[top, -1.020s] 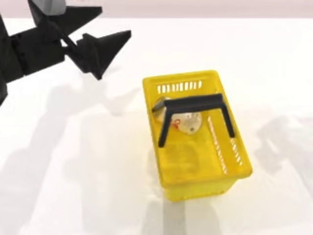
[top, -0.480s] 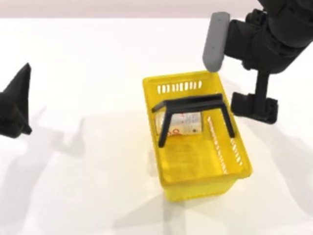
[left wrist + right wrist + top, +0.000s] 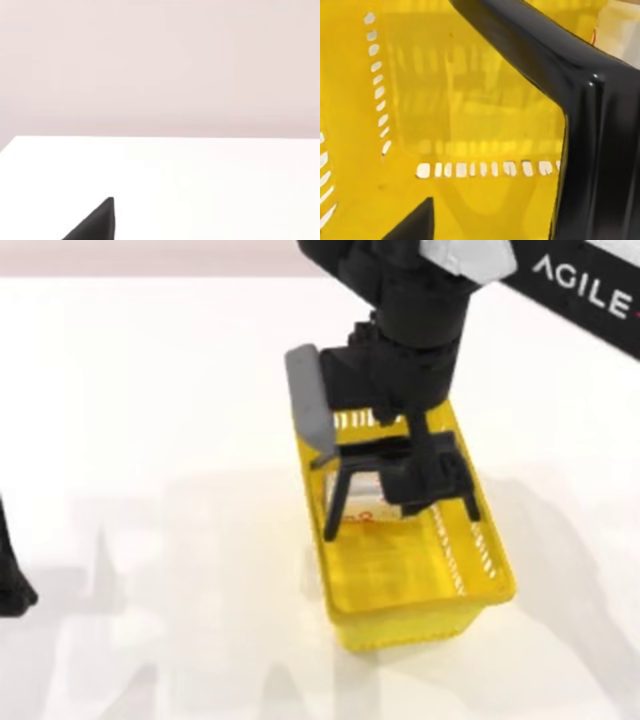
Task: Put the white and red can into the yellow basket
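The yellow basket [image 3: 420, 605] stands at the table's middle with its black handle [image 3: 350, 455] raised across it. The white and red can [image 3: 362, 502] lies on its side inside the basket's far half, under the handle. My right gripper [image 3: 430, 480] hangs over the basket at the handle's right part, open and holding nothing. In the right wrist view one dark fingertip [image 3: 417, 225] shows above the basket's slotted wall [image 3: 470, 110], the handle [image 3: 600, 130] is close by, and a bit of the can [image 3: 620, 30] shows beyond it. My left gripper [image 3: 12, 595] is parked at the left edge, open.
The right arm's black body [image 3: 400, 350] and a grey link [image 3: 310, 405] cover the basket's far rim. White table lies all round the basket. The left wrist view holds only one fingertip [image 3: 100, 222], bare table and a pale wall.
The right arm has swung in from the far right to above the basket's handle. The left arm has pulled back to the left edge. The can has settled flat in the basket.
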